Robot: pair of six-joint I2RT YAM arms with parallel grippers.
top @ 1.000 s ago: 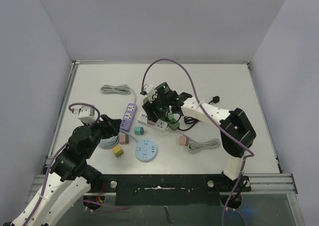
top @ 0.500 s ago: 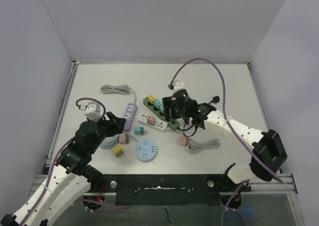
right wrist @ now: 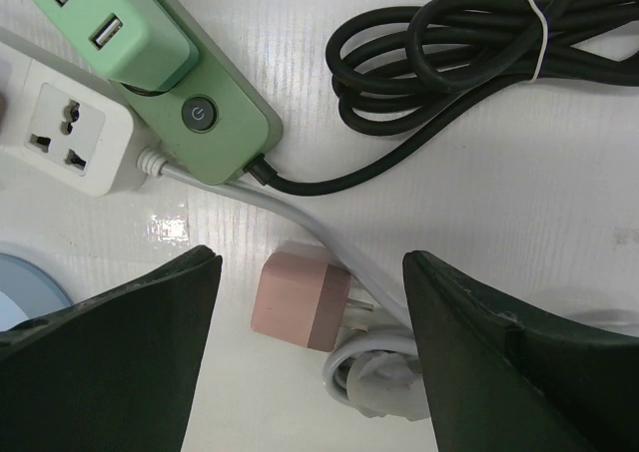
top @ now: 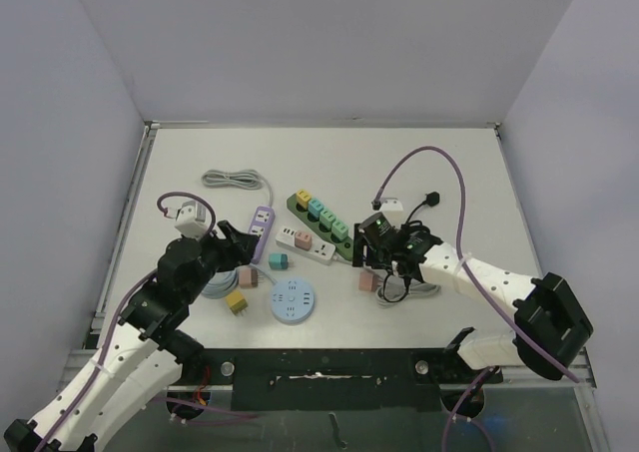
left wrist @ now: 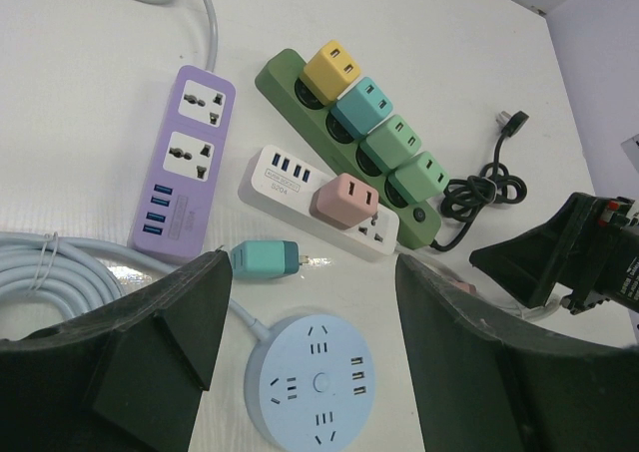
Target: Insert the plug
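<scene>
A loose pink plug (right wrist: 300, 299) lies on the table with its prongs against a bundled white cable (right wrist: 399, 372). My right gripper (right wrist: 310, 272) hangs open just above it, one finger on each side, touching nothing. From above, that plug (top: 367, 281) sits right below the right gripper (top: 372, 262). The green power strip (top: 321, 220) carries several coloured plugs, and the white strip (top: 308, 244) has a pink one in it. My left gripper (left wrist: 312, 272) is open and empty above the table near the purple strip, with a loose teal plug (left wrist: 265, 260) nearby.
A purple strip (top: 260, 231) lies left of the white one. A second pink plug (top: 249, 277) and a yellow plug (top: 236, 302) sit beside the left gripper (top: 235, 247). A grey cable coil (top: 232, 180) is at the back left. A black cord (right wrist: 439, 43) coils beside the green strip.
The right arm has swung from over the green strip toward the near right. It now hovers over the loose pink plug with its jaws wider apart. The left arm has crept slightly forward.
</scene>
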